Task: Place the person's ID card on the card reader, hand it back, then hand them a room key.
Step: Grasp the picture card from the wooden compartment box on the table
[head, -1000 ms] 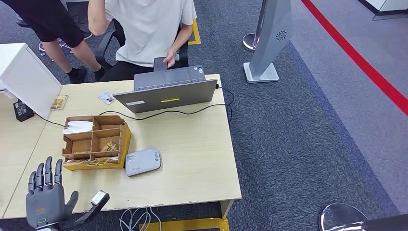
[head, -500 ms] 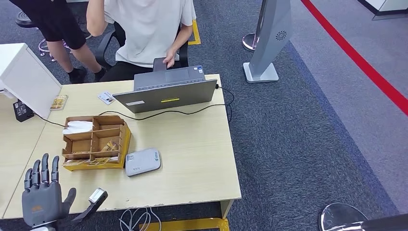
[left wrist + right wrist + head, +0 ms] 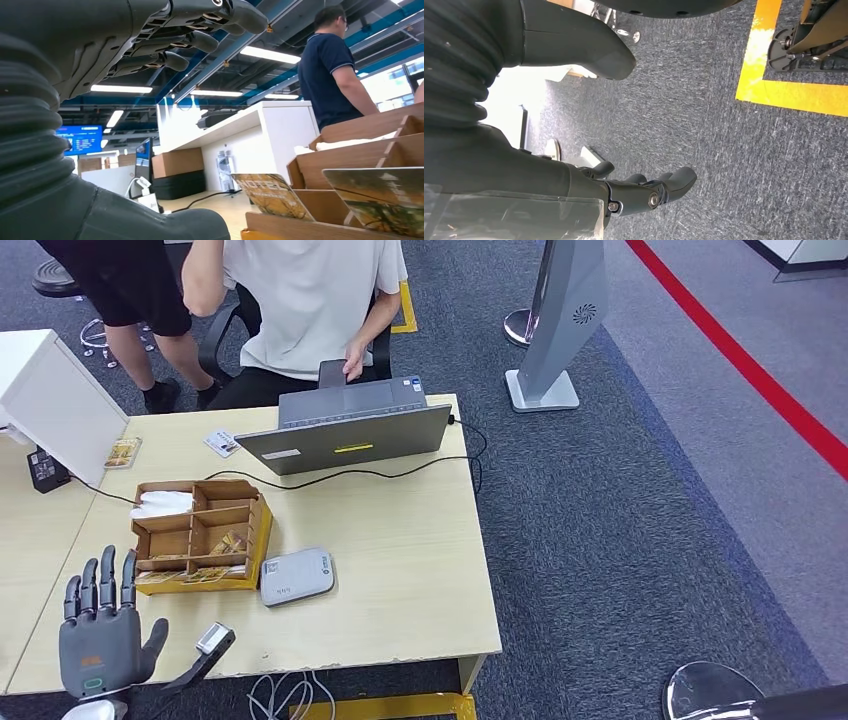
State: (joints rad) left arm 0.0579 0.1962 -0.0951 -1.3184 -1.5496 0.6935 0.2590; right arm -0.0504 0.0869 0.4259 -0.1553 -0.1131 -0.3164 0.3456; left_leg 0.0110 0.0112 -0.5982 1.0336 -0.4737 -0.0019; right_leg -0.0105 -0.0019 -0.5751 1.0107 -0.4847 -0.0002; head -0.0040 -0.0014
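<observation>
The ID card [image 3: 221,443] lies on the wooden table [image 3: 400,570] at the far side, left of the grey laptop [image 3: 345,430]. The grey-white card reader [image 3: 296,576] sits near the front, right of a wooden divided box [image 3: 197,533] with room key cards in its front slots. Over the table's front left corner, my left hand [image 3: 100,640] is raised, empty, its fingers spread. In the left wrist view that hand [image 3: 150,40] faces the box [image 3: 360,150] and a hotel key card [image 3: 272,195]. My right hand [image 3: 649,192] hangs over grey carpet, holding nothing.
A person in a white shirt [image 3: 310,300] sits behind the laptop. Another person in dark clothes [image 3: 120,280] stands at the back left. A white box [image 3: 50,400] stands at the left edge. A black cable [image 3: 380,472] crosses the table. A silver post [image 3: 560,330] stands on the carpet.
My left hand shifted slightly left, then rose a little and moved to the right, still spread and empty. The standing person shifted at the back left.
</observation>
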